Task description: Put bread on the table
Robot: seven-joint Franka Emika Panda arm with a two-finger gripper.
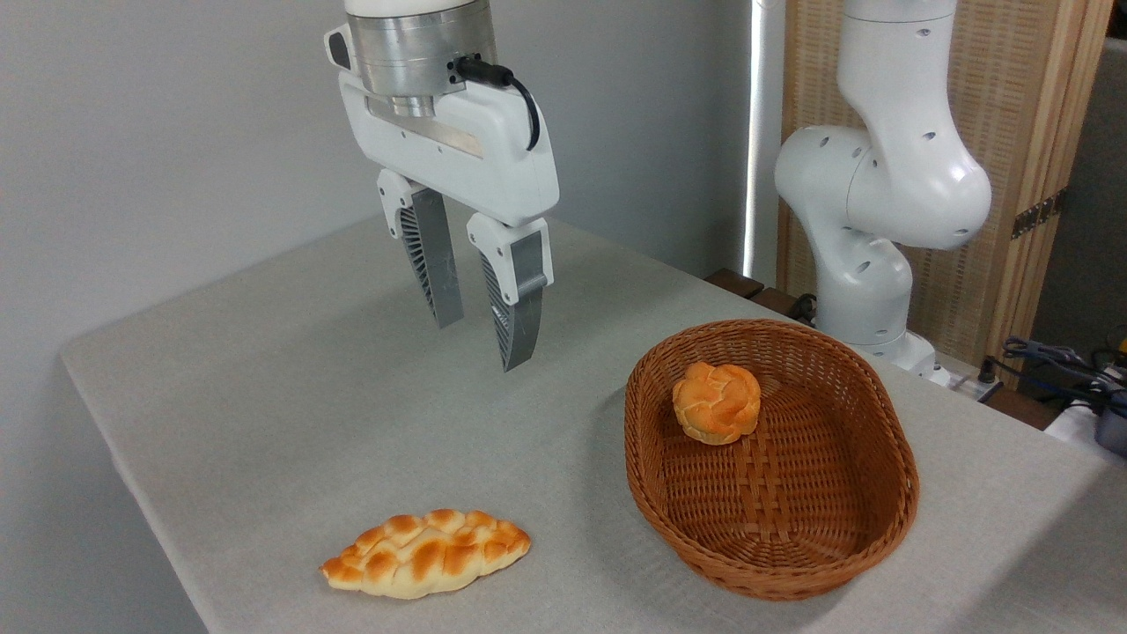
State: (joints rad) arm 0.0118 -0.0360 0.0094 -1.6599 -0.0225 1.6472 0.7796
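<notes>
We see the gripper (484,339) hanging above the table (264,396) with its fingers spread and empty, left of the basket (775,537), where the bun (716,402) lies against the far-left wall, while a loaf (427,553) rests near the front edge.

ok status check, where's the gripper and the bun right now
Gripper open, empty, hanging above table. Bun in wicker basket, untouched. Braided loaf on the cloth, clear of the path.
</notes>
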